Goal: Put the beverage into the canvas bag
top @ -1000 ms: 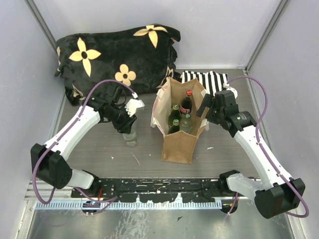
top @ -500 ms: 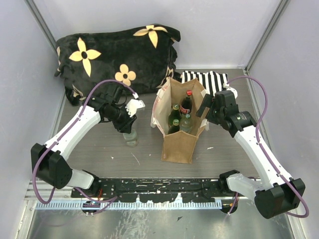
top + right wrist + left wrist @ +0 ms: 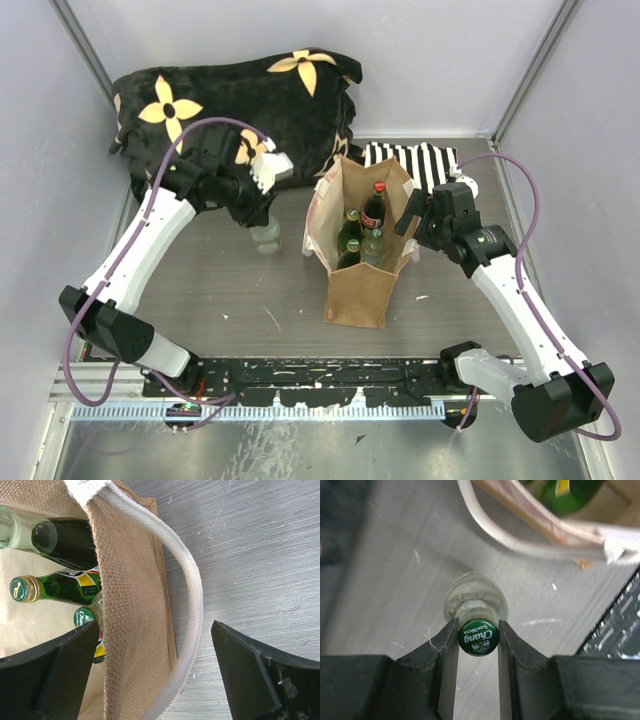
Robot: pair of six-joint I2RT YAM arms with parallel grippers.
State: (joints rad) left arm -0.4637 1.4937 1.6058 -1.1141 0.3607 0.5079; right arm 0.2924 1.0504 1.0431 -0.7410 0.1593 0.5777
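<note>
My left gripper (image 3: 262, 208) is shut on the neck of a clear glass soda-water bottle (image 3: 267, 237) with a green cap (image 3: 478, 636). It holds the bottle upright above the table, left of the canvas bag (image 3: 360, 290). The tan bag stands upright mid-table with its cream handle (image 3: 192, 590) and several bottles (image 3: 362, 235) inside. Its rim also shows in the left wrist view (image 3: 530, 517). My right gripper (image 3: 412, 215) is open, its jaws on either side of the bag's right wall (image 3: 132, 630), one finger (image 3: 65, 665) inside and the other outside.
A black plush blanket with yellow flowers (image 3: 230, 100) lies at the back left. A black-and-white striped cloth (image 3: 420, 160) lies behind the bag. Grey walls close in both sides. A black rail (image 3: 320, 380) runs along the near edge.
My left arm has lifted the bottle off the table and carried it toward the back, level with the bag's mouth. The right arm and the bag have not moved.
</note>
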